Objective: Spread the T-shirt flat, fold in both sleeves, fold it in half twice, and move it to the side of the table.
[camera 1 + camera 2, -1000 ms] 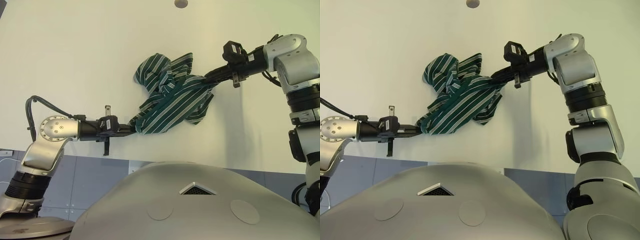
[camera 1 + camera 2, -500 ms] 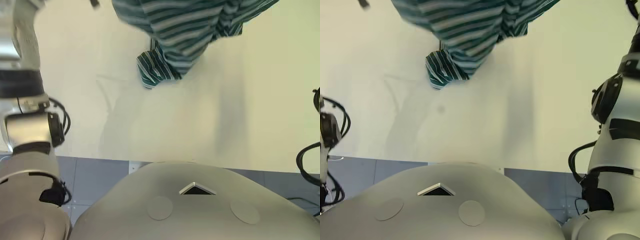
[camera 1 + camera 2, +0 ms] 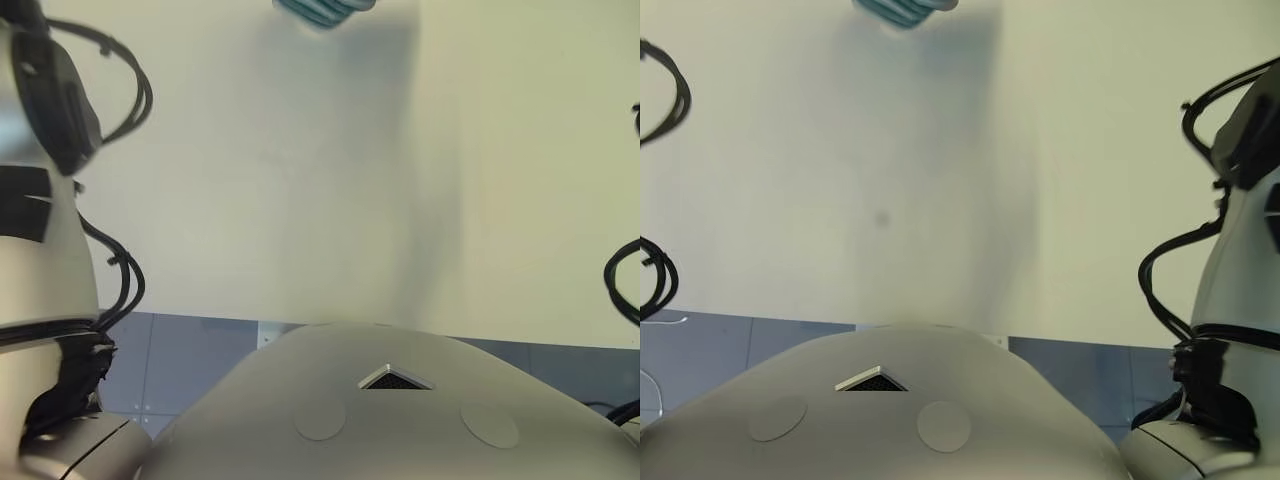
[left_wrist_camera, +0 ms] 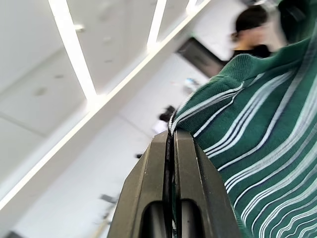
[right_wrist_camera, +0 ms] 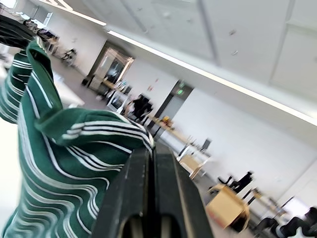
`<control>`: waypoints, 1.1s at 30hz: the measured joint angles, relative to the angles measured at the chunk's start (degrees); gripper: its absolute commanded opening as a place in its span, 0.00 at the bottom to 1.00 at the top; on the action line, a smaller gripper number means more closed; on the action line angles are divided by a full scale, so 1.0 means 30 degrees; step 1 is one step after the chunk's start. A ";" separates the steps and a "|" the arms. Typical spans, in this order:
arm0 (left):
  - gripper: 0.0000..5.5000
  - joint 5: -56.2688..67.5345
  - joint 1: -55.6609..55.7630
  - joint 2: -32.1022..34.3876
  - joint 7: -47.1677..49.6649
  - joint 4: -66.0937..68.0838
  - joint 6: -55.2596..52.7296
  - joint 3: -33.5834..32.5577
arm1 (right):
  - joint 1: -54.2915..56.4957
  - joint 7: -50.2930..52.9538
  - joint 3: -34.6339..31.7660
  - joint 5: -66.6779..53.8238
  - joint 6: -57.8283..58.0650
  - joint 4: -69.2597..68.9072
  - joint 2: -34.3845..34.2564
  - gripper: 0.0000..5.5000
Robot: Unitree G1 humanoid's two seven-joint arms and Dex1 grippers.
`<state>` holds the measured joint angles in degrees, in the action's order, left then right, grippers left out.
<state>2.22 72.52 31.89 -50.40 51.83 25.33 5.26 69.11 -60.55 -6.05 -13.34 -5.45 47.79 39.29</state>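
Both arms have swung upward since a second ago, and the T-shirt (image 4: pixel 257 114) has gone up with them. It was bunched on the table, stretched between the two grippers. Now it hangs clear of the surface, with just its lowest striped tip dangling at the top of the head views, over the table's far part.

The white table (image 3: pixel 250 200) spreads wide below it. The left arm (image 3: pixel 40 200) stands tall at the table's left side and the right arm (image 3: pixel 1240 250) rises at its right, black cables looping off each. The green shirt with its white stripes drapes in folds away from both wrists, with a ceiling (image 4: pixel 39 59) and its strip lights behind it.

The left gripper (image 4: pixel 172 135) has its two dark fingers pressed together on a ribbed edge of the shirt. The right gripper (image 5: pixel 151 148) is likewise clamped tight, pinching a fold of the striped fabric at its tips.
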 measured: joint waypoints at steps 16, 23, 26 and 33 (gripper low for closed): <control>0.00 0.3023 -2.7203 0.7446 -0.6089 -2.3968 -0.5807 -0.0273 | -2.6625 -0.2263 0.1107 -0.3778 1.0131 -2.5476 0.4345 0.10; 0.22 0.2595 -3.1696 0.8180 -0.6586 -2.6490 -0.5712 0.1569 | -3.0225 -0.5254 0.2188 -0.0546 0.5826 -2.3627 0.7784 0.30; 0.31 0.3140 -3.3294 1.0310 -0.7939 -2.7123 -0.7092 0.1052 | -2.9195 -0.6769 0.0524 -0.3843 0.7736 -2.4174 0.8565 0.30; 0.35 0.1902 -2.2934 0.4220 -0.1911 -2.1551 -0.6884 0.0762 | -2.3354 -0.1779 0.4134 -0.0301 0.7278 -1.9883 0.4596 0.30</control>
<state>7.92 3.72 44.54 -56.14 -12.83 4.68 7.55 -0.95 -65.88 6.35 -14.24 16.38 -11.86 53.08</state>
